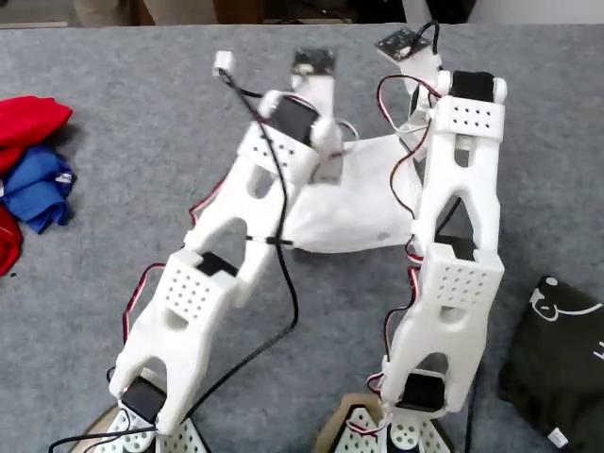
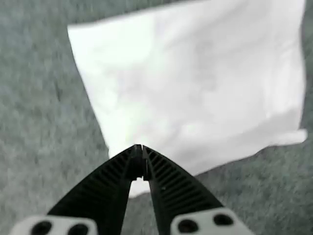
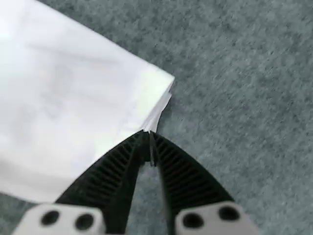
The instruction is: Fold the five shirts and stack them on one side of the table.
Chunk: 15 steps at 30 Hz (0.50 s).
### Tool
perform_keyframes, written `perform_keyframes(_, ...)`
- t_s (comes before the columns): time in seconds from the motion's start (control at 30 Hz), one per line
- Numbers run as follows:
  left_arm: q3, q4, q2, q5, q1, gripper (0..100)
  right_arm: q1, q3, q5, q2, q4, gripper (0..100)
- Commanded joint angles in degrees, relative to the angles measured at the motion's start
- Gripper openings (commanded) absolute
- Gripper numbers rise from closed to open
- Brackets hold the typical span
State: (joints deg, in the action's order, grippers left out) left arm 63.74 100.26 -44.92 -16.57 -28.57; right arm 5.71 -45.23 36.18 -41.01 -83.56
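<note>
One white shirt (image 1: 363,203) lies folded near the middle of the table (image 1: 142,123), toward the far edge, its long axis seemingly running along that edge. Both arms cross over it and hide its side edges and much of its outline. The left gripper (image 2: 142,159) is closed and empty above the shirt's edge near one corner. The right gripper (image 3: 148,144) is closed and empty above the layered edges of another corner. A red shirt (image 1: 28,118) and a blue shirt (image 1: 38,189) sit bunched at the left edge, cut off. A black shirt (image 1: 557,368) lies at the near right corner, also cut off.
</note>
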Motion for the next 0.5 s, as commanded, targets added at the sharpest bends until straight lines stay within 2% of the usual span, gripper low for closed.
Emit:
perform_keyframes(0.0, -9.14, 0.53, 7.52, -1.93, -0.26, 2, -0.84, -1.19, 0.53, -2.24, 3.96, 0.5)
perform_keyframes(0.17, -15.56, -2.81, 8.22, -2.46, 0.35, 2, -1.45, -1.19, 0.35, -8.22, 8.35, 0.5)
perform_keyframes(0.47, -38.42, -23.21, 8.22, -3.6, 0.0, 2, -0.75, -1.36, 0.26, -14.46, 13.89, 0.5)
